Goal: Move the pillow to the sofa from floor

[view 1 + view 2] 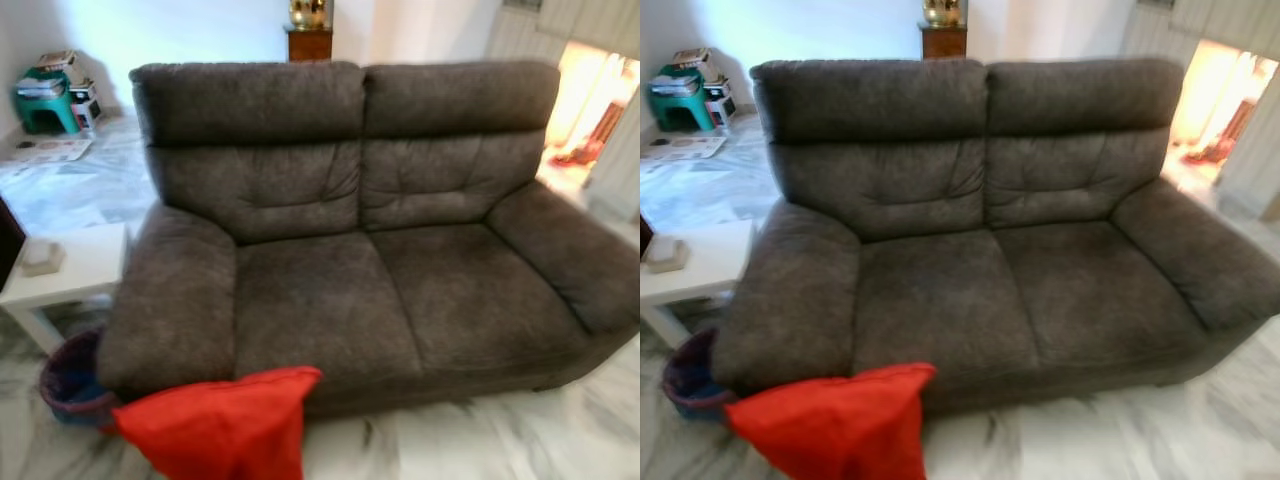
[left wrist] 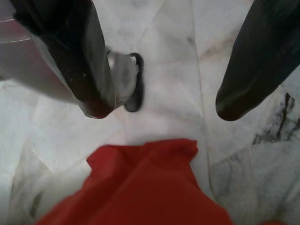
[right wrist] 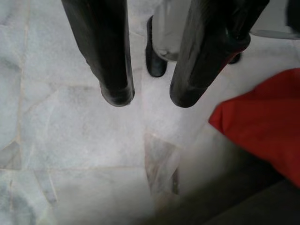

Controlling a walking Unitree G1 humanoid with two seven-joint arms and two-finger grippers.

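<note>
Red pillow [image 1: 218,425] is lying on the marble floor [image 1: 480,440], leaning vs the sofa [image 1: 330,300] front by its left armrest. Left gripper [image 2: 159,105] is hanging above it, fingers spread, empty; right gripper [image 3: 147,96] is hovering beside, released too. Judgement: use 2 grippers, pinching opposite edges, w/ lift clearing seat.

white marble floor [image 1: 480,440] with grey veining. white side table [image 1: 85,270] on the left, small box [image 1: 42,256] on it, dark basket [image 1: 70,385] below. green stool [image 1: 45,105] stacked with stuff far left by the pale wall [image 1: 180,30]. wooden cabinet [image 1: 308,44] at the back. bright warm-lit doorway [image 1: 590,100] far right.
</note>
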